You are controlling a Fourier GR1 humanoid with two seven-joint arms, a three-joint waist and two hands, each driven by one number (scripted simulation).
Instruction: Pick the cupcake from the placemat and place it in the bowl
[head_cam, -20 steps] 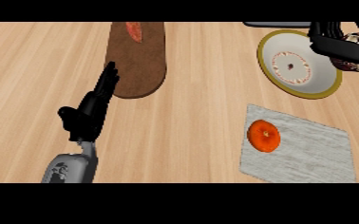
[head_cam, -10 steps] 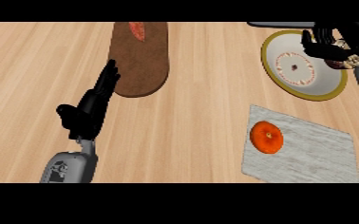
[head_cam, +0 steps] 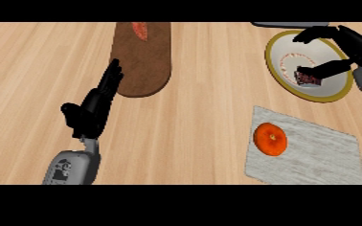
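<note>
The black right hand (head_cam: 338, 52) opens its fingers from the small dark-wrapped cupcake (head_cam: 309, 78), letting it go in the yellow-rimmed grey bowl (head_cam: 283, 45) at the light wooden desk's (head_cam: 205, 115) far right; the black left hand (head_cam: 96, 106) rests open, fingers straight, beside the brown oval board (head_cam: 145, 62); a round orange fruit (head_cam: 270, 138) lies on the grey rectangular placemat (head_cam: 318, 155).
</note>
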